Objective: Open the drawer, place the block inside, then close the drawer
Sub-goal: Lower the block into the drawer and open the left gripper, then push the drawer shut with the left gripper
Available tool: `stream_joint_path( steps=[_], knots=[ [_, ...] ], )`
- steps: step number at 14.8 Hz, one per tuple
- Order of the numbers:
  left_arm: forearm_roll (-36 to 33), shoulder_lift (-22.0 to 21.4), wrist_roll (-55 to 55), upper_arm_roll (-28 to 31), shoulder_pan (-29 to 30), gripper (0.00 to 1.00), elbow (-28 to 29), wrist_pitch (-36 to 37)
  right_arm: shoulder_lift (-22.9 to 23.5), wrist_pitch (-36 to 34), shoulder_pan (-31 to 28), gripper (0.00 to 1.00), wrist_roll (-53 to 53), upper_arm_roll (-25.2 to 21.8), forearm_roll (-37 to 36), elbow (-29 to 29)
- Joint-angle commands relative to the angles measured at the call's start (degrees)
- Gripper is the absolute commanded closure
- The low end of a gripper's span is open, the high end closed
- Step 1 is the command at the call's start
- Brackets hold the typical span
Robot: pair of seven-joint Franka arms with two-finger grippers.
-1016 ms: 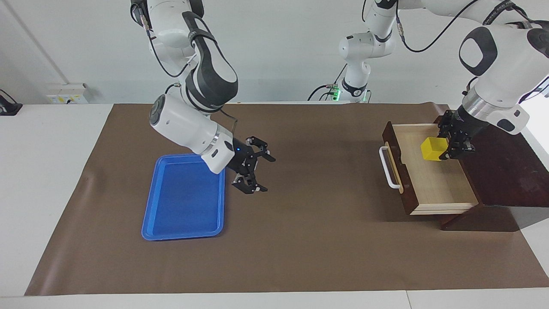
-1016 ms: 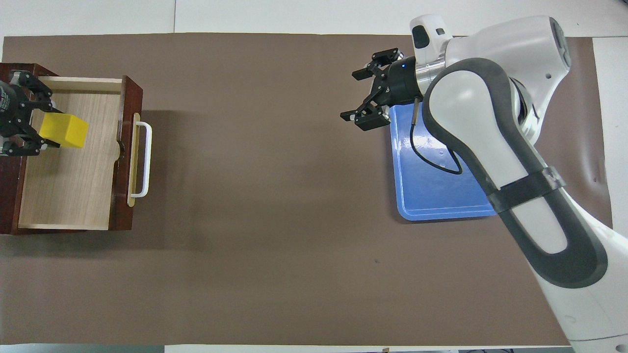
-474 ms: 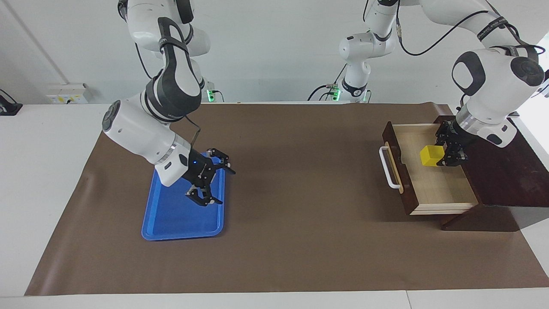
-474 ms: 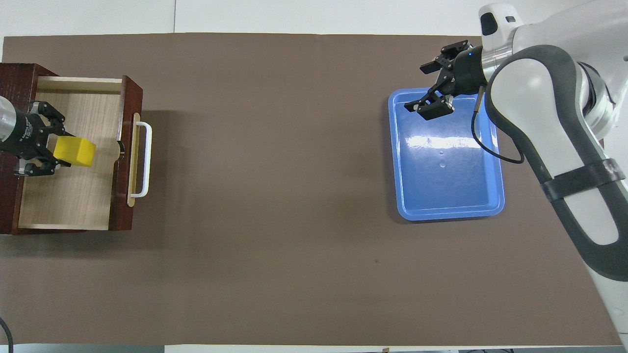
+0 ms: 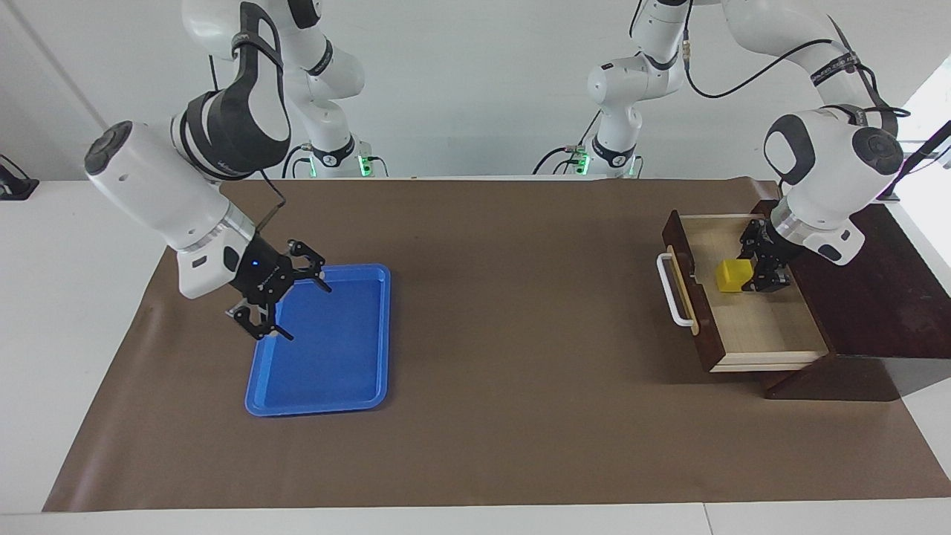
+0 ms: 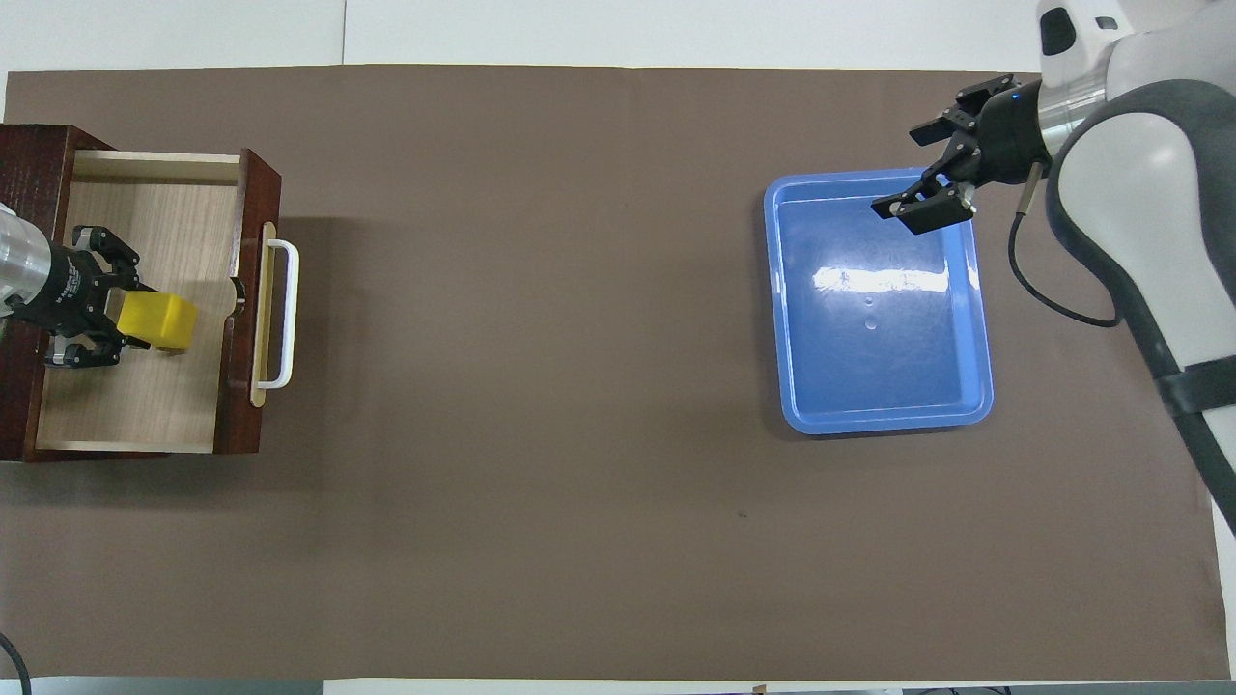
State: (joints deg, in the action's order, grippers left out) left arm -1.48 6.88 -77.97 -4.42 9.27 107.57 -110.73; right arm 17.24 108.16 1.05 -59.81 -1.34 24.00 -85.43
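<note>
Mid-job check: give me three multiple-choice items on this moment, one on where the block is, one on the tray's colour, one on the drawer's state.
1. Where is the block?
A. on the tray
B. in the drawer, at the left end effector
C. on the brown mat

2. What colour is the tray?
A. blue
B. red
C. white

3. What state is the drawer in?
A. shut
B. lifted out of its box
C. pulled open

Answers:
1 B: the yellow block sits low inside the drawer, between the fingers of the left end effector.
2 A: the tray under the right end effector is plainly blue.
3 C: its pale interior is exposed and its handle stands out from the box.
</note>
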Motion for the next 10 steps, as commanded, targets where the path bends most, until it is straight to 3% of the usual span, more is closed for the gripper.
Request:
stream_joint_path(
  steps=[1,4,7,10],
  knots=[
    [-1.1,-2.0,0.2,-0.2,0.4,0.0,1.5,-1.3,-3.3,-3.1,-0.8,0.0,4.9,-1.5,-3.6,-0.5],
    [-0.7,-0.7,-2.1,-0.6,-1.7,0.0,-5.7,3.8,-7.1,-6.7,-0.2,0.0,15.7,-2.4,-9.8,-0.6],
    [-0.6,3.6,-10.1,-0.5,-8.5,0.0,-16.0,10.9,-10.9,-12.9,-0.3,0.0,28.0,-2.6,-13.3,-0.6],
    [-2.0,3.4,-16.0,-0.4,-14.3,0.0,-12.5,8.4,-14.1,-19.8,-0.1,0.0,40.4,-3.6,-16.1,-0.7]
  ],
)
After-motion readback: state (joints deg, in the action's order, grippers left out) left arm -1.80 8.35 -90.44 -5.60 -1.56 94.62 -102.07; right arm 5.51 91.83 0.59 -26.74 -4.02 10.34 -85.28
